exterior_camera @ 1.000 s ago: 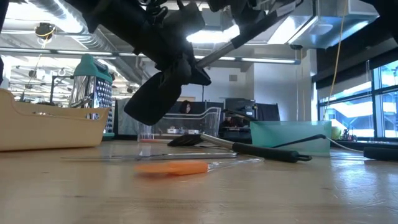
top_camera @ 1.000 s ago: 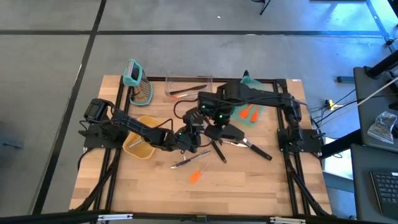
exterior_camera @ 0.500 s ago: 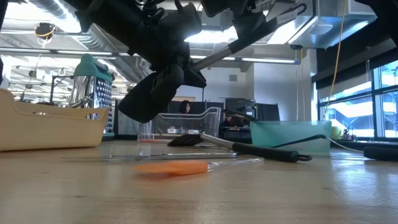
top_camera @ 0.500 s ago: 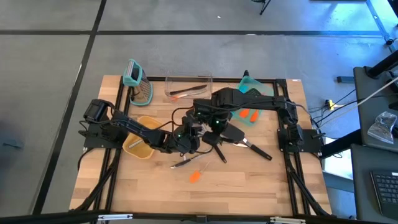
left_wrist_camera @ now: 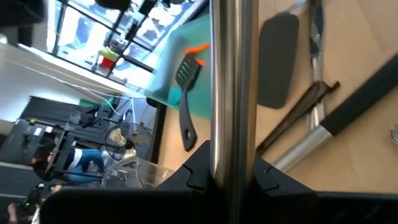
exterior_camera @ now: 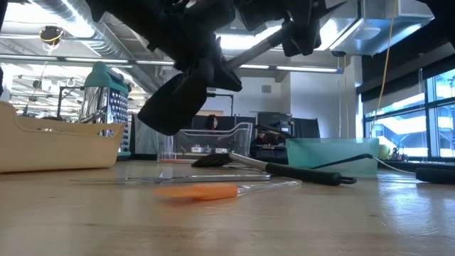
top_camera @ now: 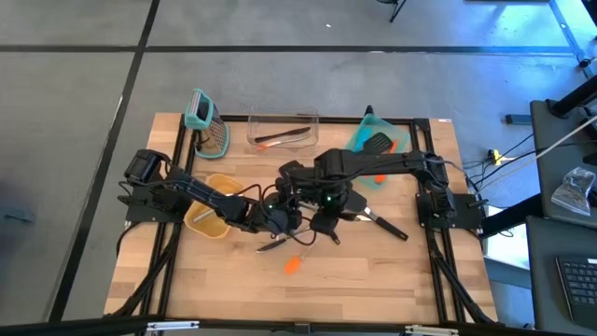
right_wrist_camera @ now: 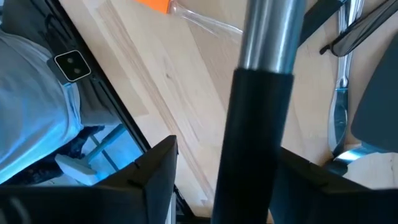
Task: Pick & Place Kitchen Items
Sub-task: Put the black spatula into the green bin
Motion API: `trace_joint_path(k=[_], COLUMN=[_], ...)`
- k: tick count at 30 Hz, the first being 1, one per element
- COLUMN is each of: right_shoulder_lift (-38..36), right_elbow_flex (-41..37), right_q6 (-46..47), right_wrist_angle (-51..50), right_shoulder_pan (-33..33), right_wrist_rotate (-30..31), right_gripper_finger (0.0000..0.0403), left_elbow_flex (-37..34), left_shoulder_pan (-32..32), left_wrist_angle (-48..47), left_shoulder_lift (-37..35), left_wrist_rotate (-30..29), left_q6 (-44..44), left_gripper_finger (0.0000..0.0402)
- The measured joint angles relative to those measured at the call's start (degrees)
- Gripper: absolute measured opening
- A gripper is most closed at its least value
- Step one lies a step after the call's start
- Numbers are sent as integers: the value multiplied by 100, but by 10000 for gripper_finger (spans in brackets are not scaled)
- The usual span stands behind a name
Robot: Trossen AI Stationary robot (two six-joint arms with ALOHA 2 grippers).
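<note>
steel-shafted black turner (exterior_camera: 186,96) hangs clenched in left fingers (left_wrist_camera: 231,177), right fingers unclear.

Lab: exposed ducts (exterior_camera: 64,25), monitors (exterior_camera: 274,122).

My left arm (top_camera: 201,191) and my right arm (top_camera: 392,163) are both dark, near black, built of jointed blocky segments with rounded housings at the joints. Each rises from a dark base bracket by its own side edge of the table. Thin black cables loop between the segments near my wrists. A small green light (top_camera: 328,198) glows on my right wrist housing. My fingers (right_wrist_camera: 152,180) are matt black, flat-faced plates with squared edges.
</note>
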Motion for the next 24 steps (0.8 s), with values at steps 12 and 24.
trace_joint_path(k=[12, 24], right_shoulder_lift=[-21, -22], right_elbow_flex=[0, -13], right_q6=[2, 214], right_wrist_angle=[0, -40], right_shoulder_pan=[26, 17], right_wrist_rotate=[-133, 58], right_gripper_finger=[134, 69], left_elbow_flex=[0, 0], left_shoulder_pan=[81, 79], left_wrist_angle=[-383, -529], left_shoulder_lift=[-11, -22], left_wrist_rotate=[361, 279], left_q6=[-206, -278], left_gripper_finger=[32, 31])
